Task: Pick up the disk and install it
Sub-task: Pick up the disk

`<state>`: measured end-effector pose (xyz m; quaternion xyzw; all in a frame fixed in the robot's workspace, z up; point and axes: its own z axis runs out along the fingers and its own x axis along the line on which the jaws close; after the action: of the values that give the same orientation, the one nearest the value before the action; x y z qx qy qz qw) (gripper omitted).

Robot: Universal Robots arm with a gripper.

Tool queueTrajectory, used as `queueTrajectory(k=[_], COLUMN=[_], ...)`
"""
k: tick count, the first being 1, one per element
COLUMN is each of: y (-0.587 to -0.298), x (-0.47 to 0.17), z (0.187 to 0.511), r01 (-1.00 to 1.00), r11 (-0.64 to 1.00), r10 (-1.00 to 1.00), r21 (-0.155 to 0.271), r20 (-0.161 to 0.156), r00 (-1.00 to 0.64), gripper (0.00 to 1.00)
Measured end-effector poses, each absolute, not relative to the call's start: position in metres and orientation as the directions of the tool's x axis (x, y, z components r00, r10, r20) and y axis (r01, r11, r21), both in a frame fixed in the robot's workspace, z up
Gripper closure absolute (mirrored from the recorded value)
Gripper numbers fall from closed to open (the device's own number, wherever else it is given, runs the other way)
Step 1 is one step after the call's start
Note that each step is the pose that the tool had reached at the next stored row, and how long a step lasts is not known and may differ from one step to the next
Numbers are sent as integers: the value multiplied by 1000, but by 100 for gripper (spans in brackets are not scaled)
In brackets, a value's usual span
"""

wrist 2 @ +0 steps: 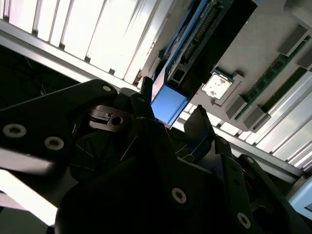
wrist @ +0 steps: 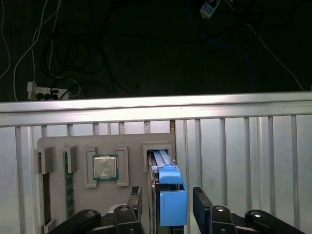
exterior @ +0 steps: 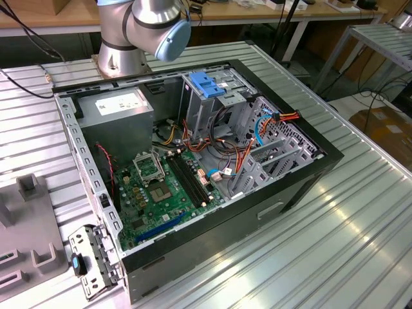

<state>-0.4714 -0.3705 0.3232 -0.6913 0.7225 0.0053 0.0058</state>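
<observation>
Between the gripper's [wrist: 168,197] spread black fingers [wrist: 202,204], in the first wrist view, we see the disk [wrist: 171,195] standing on edge in a slot of a matte grey holder tray [wrist: 58,145]. It is a dark metal slab in smooth blue plastic, its label face hidden. The fingers flank it with slim gaps, gripping nothing. A square processor chip [wrist: 105,167] sits nearby in the tray, which lies on a ribbed metal table [wrist: 243,146].

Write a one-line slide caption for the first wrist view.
Open gripper straddling the blue-framed disk, which stands on edge in a grey tray slot beside a processor chip.
</observation>
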Motion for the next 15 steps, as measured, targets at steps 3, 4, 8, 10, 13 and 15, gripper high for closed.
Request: queueTrajectory(k=[3,4,8,10,13,15], y=[-370,-370,-370,-370,-370,-370], x=[-471,-471,-471,-470,-469,-469], z=[323,322,315,314,312,310], r01=[-999,-999,-999,-999,-999,-999], r11=[44,44,44,44,44,44], r10=[-999,-999,-999,-999,-999,-999], r21=[0,1,19,19,19,19], r20=[-16,-16,-15,-15,-15,-15], r00=[-44,-44,-44,-45,-44,-45], gripper=[46,46,46,46,46,46])
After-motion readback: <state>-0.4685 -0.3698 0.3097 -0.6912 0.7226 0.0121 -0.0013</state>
